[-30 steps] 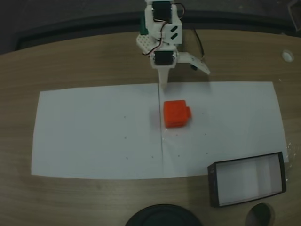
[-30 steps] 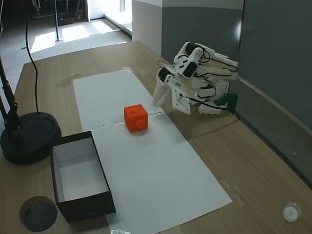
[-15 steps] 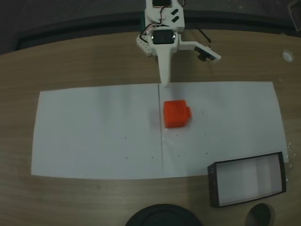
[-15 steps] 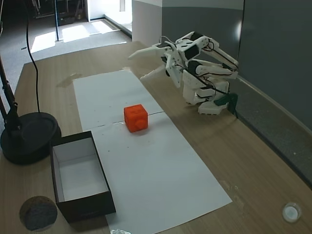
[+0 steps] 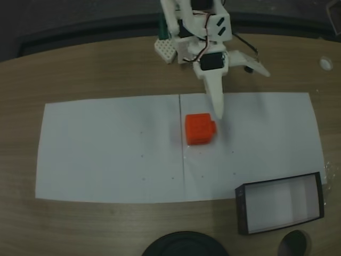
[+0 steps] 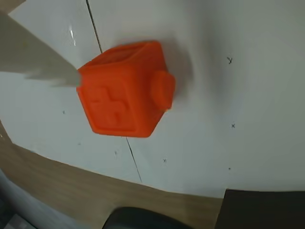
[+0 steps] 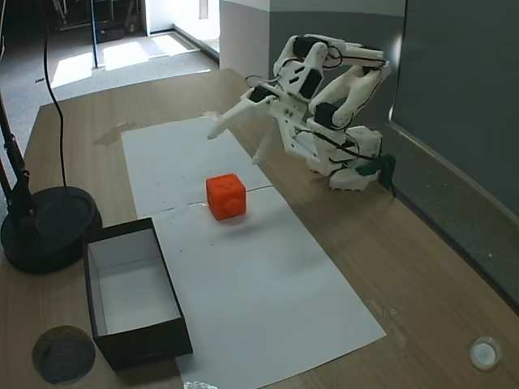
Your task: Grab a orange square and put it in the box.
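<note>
The orange square [image 5: 200, 129] rests on the white paper just right of its centre crease, nub towards the right in that fixed view; it also shows in another fixed view [image 7: 225, 195]. In the wrist view the orange square [image 6: 124, 95] shows a raised cross on one face and a round nub. My gripper [image 5: 242, 94] hangs open above the paper, one long finger [image 5: 217, 104] pointing at the block's far right corner without touching it. In the side-on fixed view the gripper [image 7: 239, 139] is held in the air behind the block. The box [image 5: 279, 202] lies empty at the near right, and near left in the side-on view [image 7: 134, 288].
A round black disc base [image 7: 49, 227] with a thin pole stands beside the box, and shows at the bottom edge [image 5: 184, 245]. A small dark round pad [image 7: 63, 354] lies near the box. A white cap [image 5: 325, 63] sits far right. The white paper [image 5: 106, 149] covers the table's middle.
The arm has risen from its folded pose and reached out over the paper. The gripper has swung right, towards the orange square, and its jaws stand wider apart. The block has not moved.
</note>
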Controlling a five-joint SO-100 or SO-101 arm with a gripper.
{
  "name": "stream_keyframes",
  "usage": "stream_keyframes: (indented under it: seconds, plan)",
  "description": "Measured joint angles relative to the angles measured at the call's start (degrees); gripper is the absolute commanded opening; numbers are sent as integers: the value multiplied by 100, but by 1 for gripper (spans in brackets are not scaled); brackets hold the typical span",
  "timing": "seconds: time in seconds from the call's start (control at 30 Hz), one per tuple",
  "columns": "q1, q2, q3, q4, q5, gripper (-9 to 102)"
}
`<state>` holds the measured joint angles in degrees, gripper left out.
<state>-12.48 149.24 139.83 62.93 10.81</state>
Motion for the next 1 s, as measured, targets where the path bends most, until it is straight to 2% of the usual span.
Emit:
stream_keyframes:
  seconds: [0.2,0.53,0.7,0.8,0.93,1.0]
  plan:
    - [237,-1494,-281,18,185,46]
    - [571,-2769,-650,-9,237,45]
    - [378,-3401,-677,-439,237,45]
    - [369,-3806,-677,-650,237,36]
    - [334,-4166,-835,-879,-18,14]
    - [378,-4210,-1063,-888,-316,9]
